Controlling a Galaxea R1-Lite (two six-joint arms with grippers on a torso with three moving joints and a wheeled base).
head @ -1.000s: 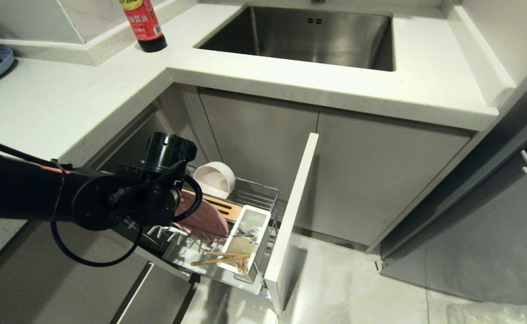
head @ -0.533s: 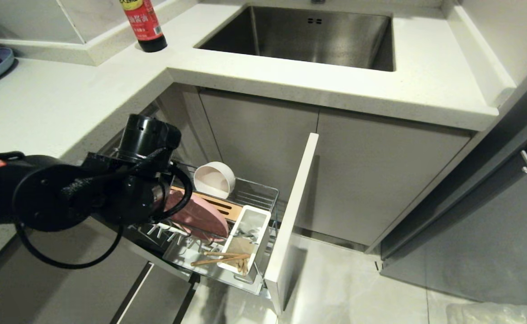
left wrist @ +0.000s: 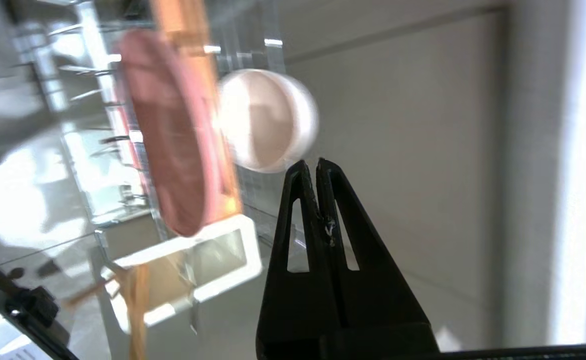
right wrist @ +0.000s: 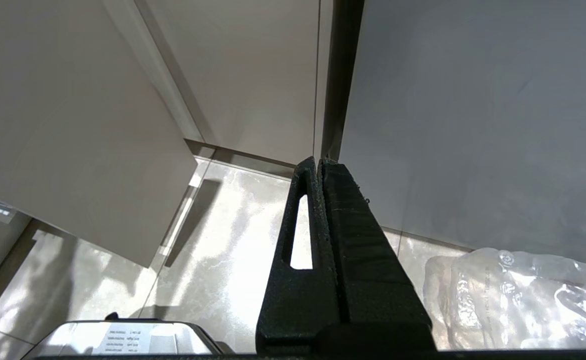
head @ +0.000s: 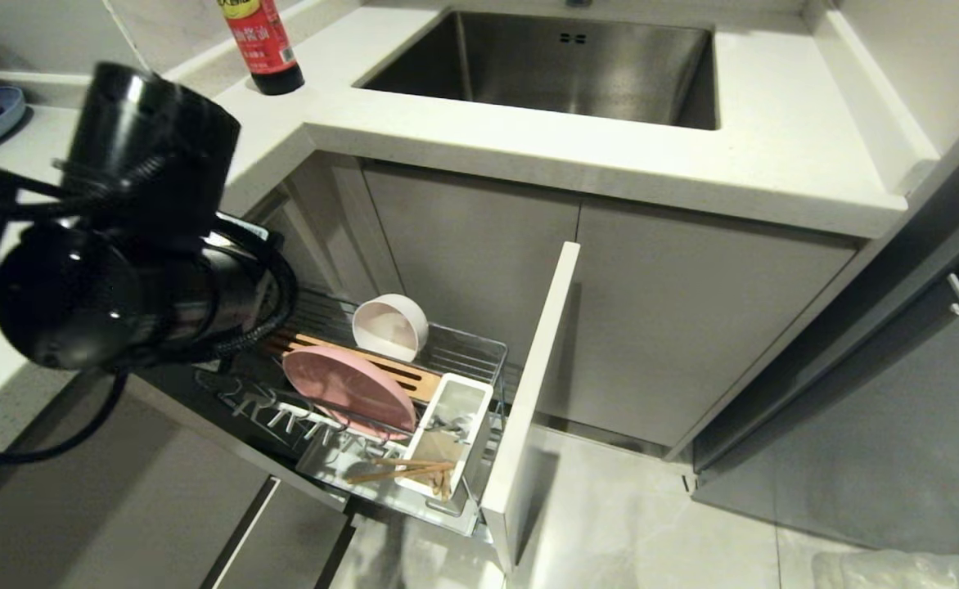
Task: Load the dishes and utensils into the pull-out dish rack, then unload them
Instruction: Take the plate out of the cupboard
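Pull-out dish rack stands drawn out of the cabinet below the desk, its pale front panel facing the floor side. Salmon-pink plate stands on edge in the wire prongs, leaning against the slotted wooden board. Cream-white bowl sits on its side at the back of the rack, just behind the board. White utensil caddy stands beside the front panel; the chopsticks lie across its near compartment, ends projecting over the wire floor. The spoon cannot be made out.

Left hand is raised above the rack, fingers pressed fully together, holding nothing; the bowl lies just past its tips in the wrist view. Right hand hangs over the floor tiles, fingers together, empty.
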